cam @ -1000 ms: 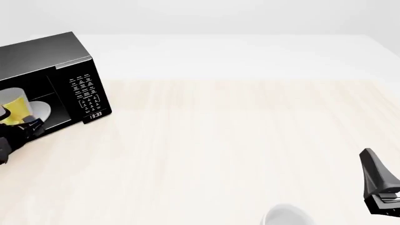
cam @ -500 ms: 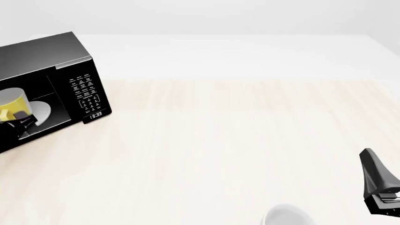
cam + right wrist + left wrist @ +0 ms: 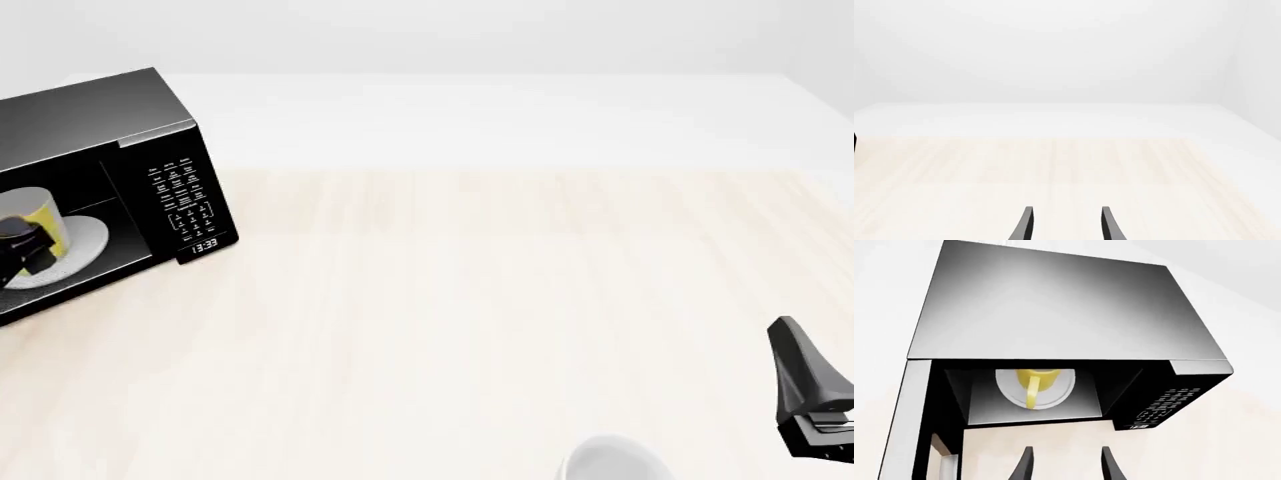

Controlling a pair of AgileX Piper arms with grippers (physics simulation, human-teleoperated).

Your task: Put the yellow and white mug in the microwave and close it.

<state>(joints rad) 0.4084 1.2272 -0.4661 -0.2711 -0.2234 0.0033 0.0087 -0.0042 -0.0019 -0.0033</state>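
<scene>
The yellow and white mug (image 3: 1035,380) stands upright on the white turntable plate (image 3: 1006,390) inside the black microwave (image 3: 1054,315), its handle pointing out of the opening. My left gripper (image 3: 1067,467) is open and empty, just outside the opening and apart from the mug. In the front view the microwave (image 3: 100,115) sits at the far left; the mug (image 3: 44,214) is partly hidden by the dark left gripper (image 3: 16,248). My right gripper (image 3: 1067,227) is open over bare table and shows at the right edge (image 3: 807,385).
The microwave door (image 3: 904,430) hangs open beside the cavity. The keypad panel (image 3: 187,195) with its lit clock faces the table. A plain white cup (image 3: 611,463) sits at the table's near edge, left of the right gripper.
The left gripper carried the mug onto the turntable plate, let go of it and drew back out of the cavity. The right arm has not moved.
</scene>
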